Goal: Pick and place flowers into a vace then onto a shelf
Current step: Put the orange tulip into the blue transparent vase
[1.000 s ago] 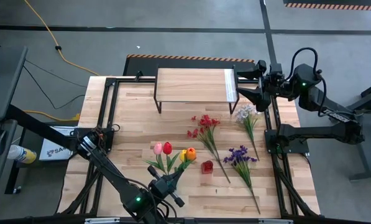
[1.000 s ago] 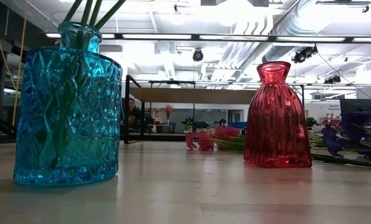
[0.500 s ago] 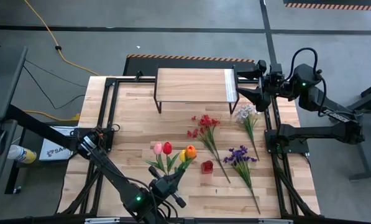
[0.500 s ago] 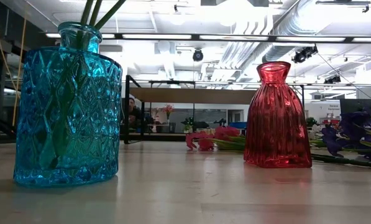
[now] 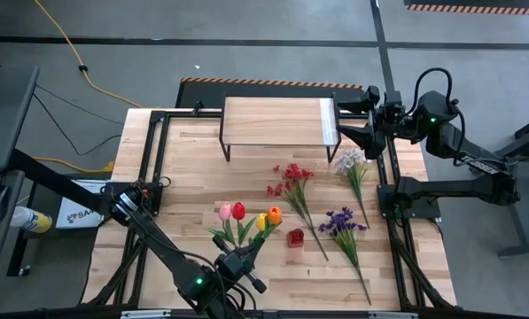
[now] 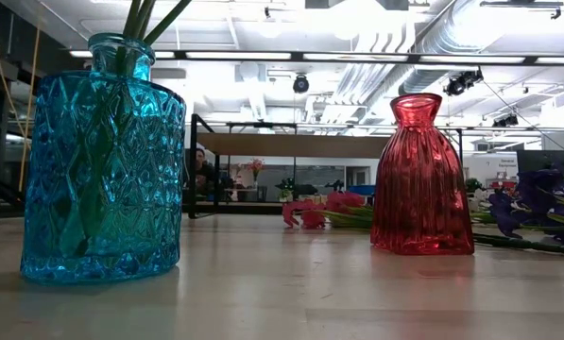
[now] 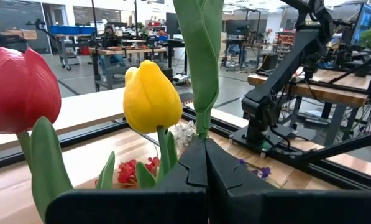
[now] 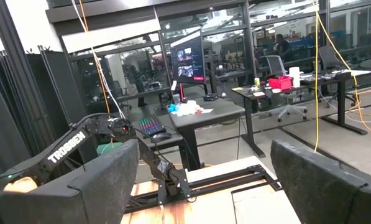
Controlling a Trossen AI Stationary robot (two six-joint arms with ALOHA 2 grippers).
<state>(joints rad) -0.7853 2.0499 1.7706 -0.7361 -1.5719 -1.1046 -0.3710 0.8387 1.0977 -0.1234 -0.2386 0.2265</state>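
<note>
Pink, red and orange tulips [image 5: 246, 215] stand bunched near the table's front. Their green stems [image 6: 145, 19] run down into the mouth of a blue glass vase [image 6: 102, 161]. My left gripper [image 5: 249, 252] is level beside them and shut on one green stem; a yellow tulip [image 7: 151, 96] and a red tulip [image 7: 20, 90] stand beyond it. A red vase [image 5: 295, 237] stands to the right. The wooden shelf [image 5: 273, 120] is at the far middle. My right gripper [image 5: 357, 120] waits open, high at the shelf's right end. My left gripper pinches a leaf-wrapped green stem [image 7: 201, 124] between its two fingers [image 7: 191, 165]. The fingers lie level, across the stem, coming from the table's near side. The stem stands upright above the fingers, and its blossom is out of the wrist view.
A red sprig [image 5: 292, 182], a white sprig [image 5: 353, 164] and a purple sprig [image 5: 344, 221] lie flat on the table's right half. Black frame rails [image 5: 153, 159] run along both table sides. Bare wood lies between the shelf and the tulips.
</note>
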